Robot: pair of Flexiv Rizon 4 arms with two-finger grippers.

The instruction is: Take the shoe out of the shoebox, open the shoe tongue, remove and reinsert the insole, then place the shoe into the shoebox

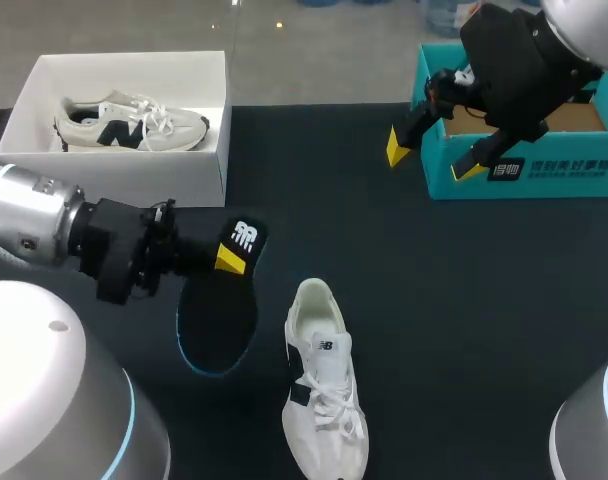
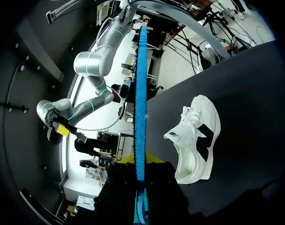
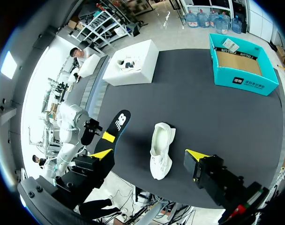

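Above the counter, the left gripper clamps the insole, a mere edge from its wrist, while the right gripper hangs open.

Left arm: silver cylinder, black wrist block, thin cable behind the left hand. Right hand: black body, yellow fingertips. White joint covers, blue-ringed.

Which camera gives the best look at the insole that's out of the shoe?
The head view: the insole shows most of its black face and blue rim. The left wrist view catches only its blue edge; the right wrist view shows it small.
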